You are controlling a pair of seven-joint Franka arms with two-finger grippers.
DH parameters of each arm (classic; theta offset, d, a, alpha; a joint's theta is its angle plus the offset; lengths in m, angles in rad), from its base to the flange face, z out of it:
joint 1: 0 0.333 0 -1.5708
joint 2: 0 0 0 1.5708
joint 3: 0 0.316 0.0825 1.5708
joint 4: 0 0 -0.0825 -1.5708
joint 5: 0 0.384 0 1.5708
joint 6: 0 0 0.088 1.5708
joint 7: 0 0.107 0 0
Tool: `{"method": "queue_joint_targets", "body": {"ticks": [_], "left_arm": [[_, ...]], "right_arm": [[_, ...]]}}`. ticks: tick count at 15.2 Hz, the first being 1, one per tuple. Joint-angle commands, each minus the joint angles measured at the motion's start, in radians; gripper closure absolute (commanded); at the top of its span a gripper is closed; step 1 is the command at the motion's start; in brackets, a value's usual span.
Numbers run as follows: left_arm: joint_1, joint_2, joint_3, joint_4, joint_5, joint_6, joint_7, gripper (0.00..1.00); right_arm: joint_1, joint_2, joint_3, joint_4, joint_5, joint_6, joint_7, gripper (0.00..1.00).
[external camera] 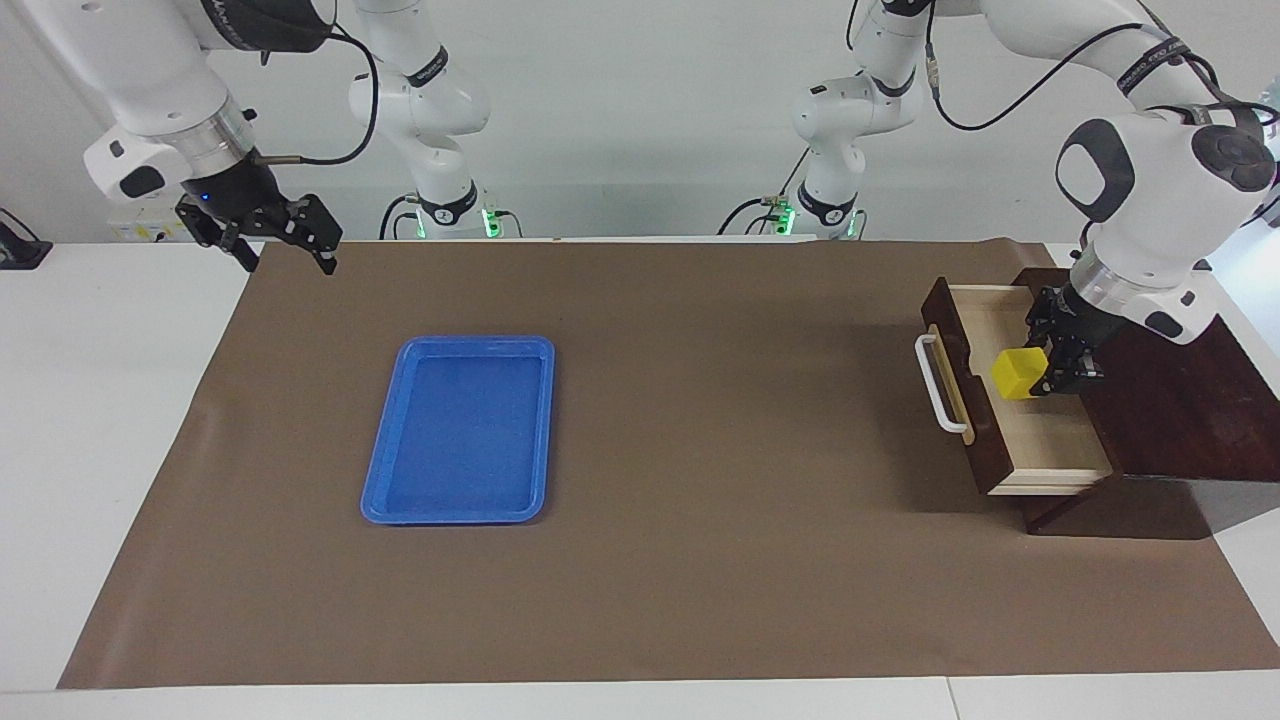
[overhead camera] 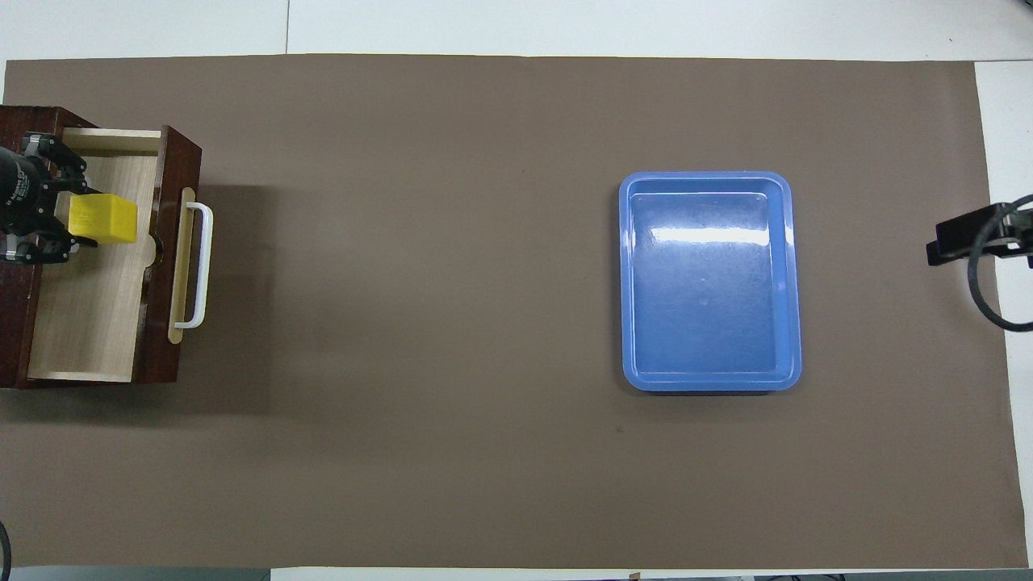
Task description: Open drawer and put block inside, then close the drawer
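I see the drawer [external camera: 1040,420] pulled out, and the tray [external camera: 458,430] bare. My left pincer [external camera: 1045,365] grips the block [external camera: 1018,374] over the drawer; the right pincer [external camera: 262,228], fingers spread, waits over the desk's [external camera: 100,400] ten-o'clock corner in the facing view.

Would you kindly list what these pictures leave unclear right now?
- Whether the block, held by the left gripper, touches the drawer floor: neither view settles it.
- Right gripper: the overhead view's edge cuts off all but a tip.
- Left arm in the overhead view: cut off at the edge.
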Motion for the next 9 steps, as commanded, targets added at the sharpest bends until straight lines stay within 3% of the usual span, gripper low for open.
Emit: {"method": "queue_joint_targets", "body": {"ticks": [1, 9], "left_arm": [[0.026, -0.034, -0.011, -0.093, -0.017, 0.062, -0.01, 1.0], [0.032, -0.073, -0.012, -0.221, -0.02, 0.143, -0.029, 1.0]], "right_arm": [[-0.017, -0.031, 0.019, -0.023, -0.023, -0.084, -0.056, 0.0], [-0.043, -0.001, 0.021, -0.08, -0.022, 0.048, -0.055, 0.0]]}}
